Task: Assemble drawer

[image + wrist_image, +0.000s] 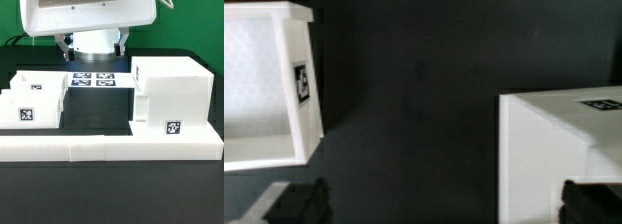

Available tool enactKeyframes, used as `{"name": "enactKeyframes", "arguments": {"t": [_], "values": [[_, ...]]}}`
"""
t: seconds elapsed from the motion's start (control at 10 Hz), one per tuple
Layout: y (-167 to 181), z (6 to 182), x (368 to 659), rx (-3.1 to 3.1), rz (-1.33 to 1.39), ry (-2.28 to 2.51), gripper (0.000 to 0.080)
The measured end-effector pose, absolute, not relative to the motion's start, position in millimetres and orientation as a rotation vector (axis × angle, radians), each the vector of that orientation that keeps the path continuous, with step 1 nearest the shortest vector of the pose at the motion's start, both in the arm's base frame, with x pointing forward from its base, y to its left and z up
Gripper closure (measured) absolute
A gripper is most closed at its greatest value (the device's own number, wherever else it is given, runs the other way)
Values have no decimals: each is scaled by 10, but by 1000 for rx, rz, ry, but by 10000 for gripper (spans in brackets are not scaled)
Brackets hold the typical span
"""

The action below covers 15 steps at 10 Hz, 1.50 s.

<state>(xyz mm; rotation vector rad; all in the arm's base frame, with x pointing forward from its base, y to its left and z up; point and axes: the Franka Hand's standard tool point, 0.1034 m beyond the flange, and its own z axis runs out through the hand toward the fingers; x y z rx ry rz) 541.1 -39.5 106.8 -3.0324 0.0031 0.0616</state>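
Note:
The tall white drawer housing (170, 92) stands at the exterior view's right, with a square tag (173, 128) low on its front. A shallow white tray (30, 110) with a tag on its front sits at the left. A second tagged white part (40, 85) is right behind it. My gripper (95, 48) hangs at the back centre, above the table. In the wrist view the gripper (446, 205) is open and empty over bare black table, with its fingertips (304, 205) spread wide between the tray (269, 90) and the housing (562, 150).
The long low white L-shaped border wall (110, 148) runs along the front, with the housing against it and the tray just behind the wall, not touching it. The marker board (95, 80) lies flat on the black table under the gripper, between tray and housing.

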Motion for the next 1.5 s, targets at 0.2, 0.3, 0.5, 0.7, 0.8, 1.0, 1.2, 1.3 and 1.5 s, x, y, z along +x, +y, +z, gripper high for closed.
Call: {"name": "enactKeyframes", "arguments": {"t": [0.2, 0.3, 0.5, 0.7, 0.8, 1.0, 1.2, 1.3, 1.5], "values": [[-597, 925, 5337, -3041, 58, -46, 151], [-661, 839, 5328, -3048, 52, -63, 151], [-743, 679, 5303, -3060, 48, -107, 151], [-794, 510, 5265, -3076, 40, -122, 151], [-824, 413, 5216, -3088, 31, -127, 151], [-866, 166, 5067, -3103, 53, -128, 151], [-831, 82, 5018, -3111, 46, -137, 151], [-820, 61, 4983, -3113, 47, -139, 150], [-833, 63, 4987, -3114, 43, -136, 150]]}}
